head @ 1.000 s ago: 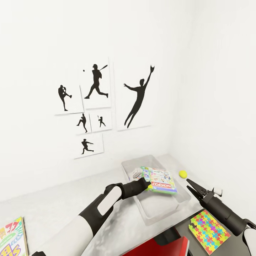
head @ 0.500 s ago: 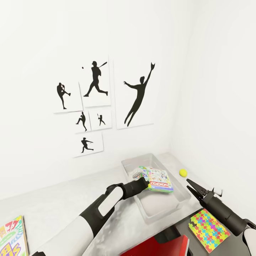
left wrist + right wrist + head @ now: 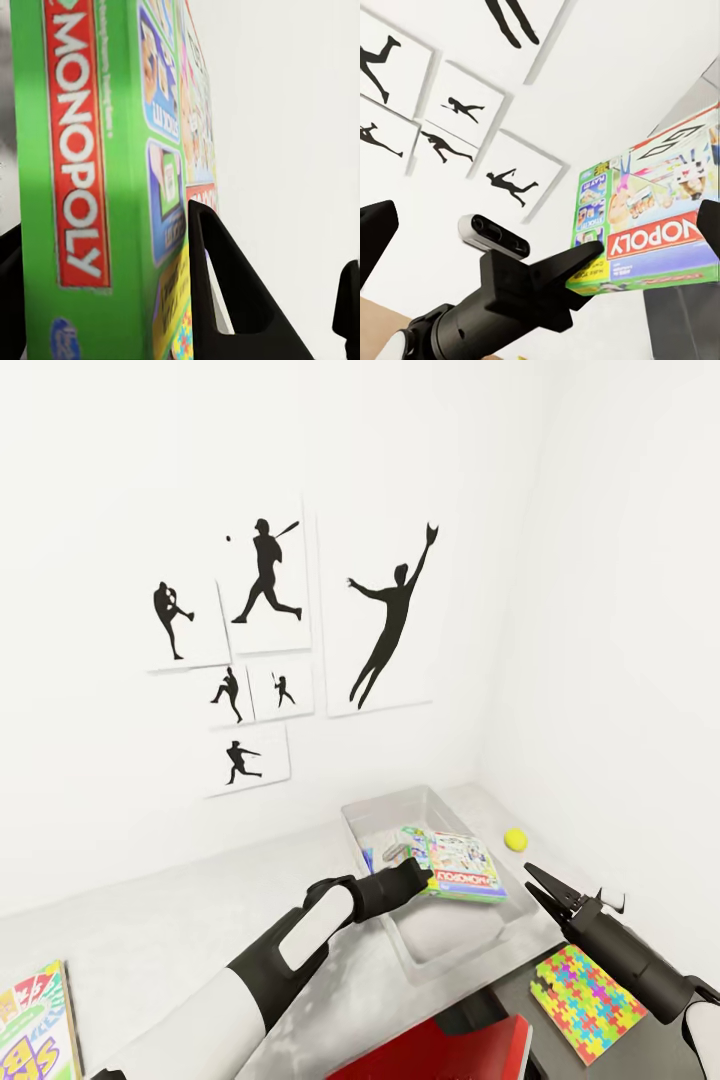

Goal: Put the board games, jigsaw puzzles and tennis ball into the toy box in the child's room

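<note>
My left gripper [image 3: 424,879] is shut on a white-and-green Monopoly board game [image 3: 461,867], holding it by one edge over the pale grey toy box [image 3: 452,950] on the table [image 3: 160,940]. In the left wrist view the game's green side [image 3: 75,172] sits between the fingers [image 3: 225,300]. Another flat printed thing [image 3: 378,854] lies in the box beneath it. The yellow-green tennis ball [image 3: 515,839] rests on the table just right of the box. My right gripper [image 3: 535,883] is open and holds nothing, near the box's right end. A jigsaw puzzle [image 3: 586,1001] lies below it on the dark section.
White walls meet in a corner close behind the toy box, the left one with black baseball silhouettes [image 3: 385,622]. Another colourful board game [image 3: 30,1032] lies at the table's near left. A red object [image 3: 440,1055] shows at the lower edge. Bare table top stretches left of the box.
My left gripper has carried the board game slightly further over the toy box and lower, tilting it flatter. The head view has shifted a little. The right arm has stayed in place.
</note>
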